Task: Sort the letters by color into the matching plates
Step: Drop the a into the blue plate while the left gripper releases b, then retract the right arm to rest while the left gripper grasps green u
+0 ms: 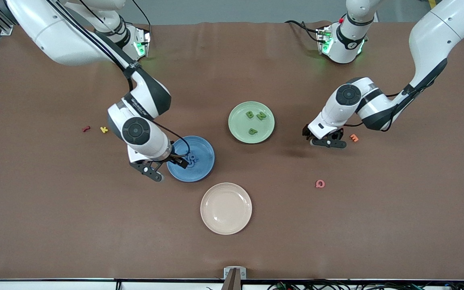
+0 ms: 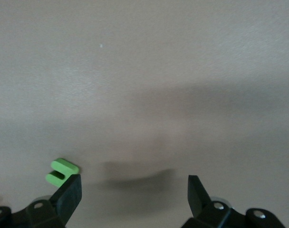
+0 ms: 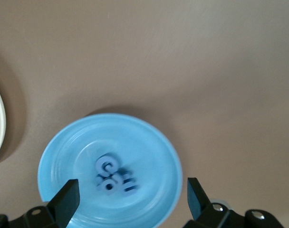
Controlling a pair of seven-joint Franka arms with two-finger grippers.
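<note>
Three plates sat on the counter (image 1: 54, 225). Nearest was the cream plate (image 1: 226, 208), bare because no letter matched it. Next, the right pincer (image 3: 130, 197) hung wide apart over the blue plate (image 3: 63, 147), where the blue letters (image 3: 113, 175) lay piled, too bunched to count. The left pincer (image 2: 134, 194) hung apart beside a last green letter (image 2: 62, 171). Farthest, the green plate (image 1: 238, 131) held three green letters (image 1: 255, 121).

We see a brown table (image 1: 54, 225). On it: blue plate (image 1: 204, 165) under the right gripper (image 1: 163, 167), green plate (image 1: 240, 131) between both grippers, cream plate (image 1: 226, 208), green letter (image 2: 62, 171) below the left gripper's (image 1: 324, 140) finger, orange letter (image 1: 354, 137) beside it, pink letter (image 1: 320, 183), red letter (image 1: 86, 129) and yellow letter (image 1: 104, 129).
</note>
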